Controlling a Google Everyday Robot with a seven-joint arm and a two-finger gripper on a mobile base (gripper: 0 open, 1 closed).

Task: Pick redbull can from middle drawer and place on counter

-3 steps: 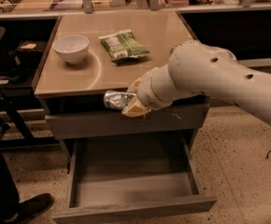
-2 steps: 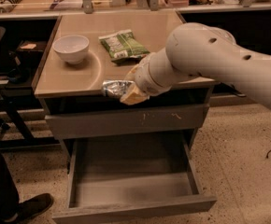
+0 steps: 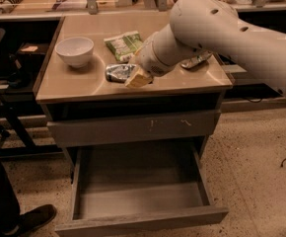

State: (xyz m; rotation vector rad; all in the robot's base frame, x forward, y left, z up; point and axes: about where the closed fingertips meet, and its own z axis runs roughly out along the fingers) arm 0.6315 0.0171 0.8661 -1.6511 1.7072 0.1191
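Note:
The redbull can (image 3: 117,72) is a small silvery wrinkled can, held sideways in my gripper (image 3: 131,76) just over the front part of the beige counter (image 3: 79,83). The gripper is shut on the can; a yellowish finger (image 3: 138,78) shows at its right end. My big white arm (image 3: 222,31) reaches in from the right. The middle drawer (image 3: 140,191) stands pulled open below, a wide grey box with nothing visible in it.
A white bowl (image 3: 74,50) sits on the counter's left. A green packet (image 3: 124,44) lies behind the can. A shiny object (image 3: 196,60) lies at the right, partly behind the arm. A scratched grey drawer front (image 3: 133,128) is shut above the open drawer. A shoe (image 3: 27,220) shows at bottom left.
My gripper has lifted the can from in front of the counter's edge up and back over the counter top.

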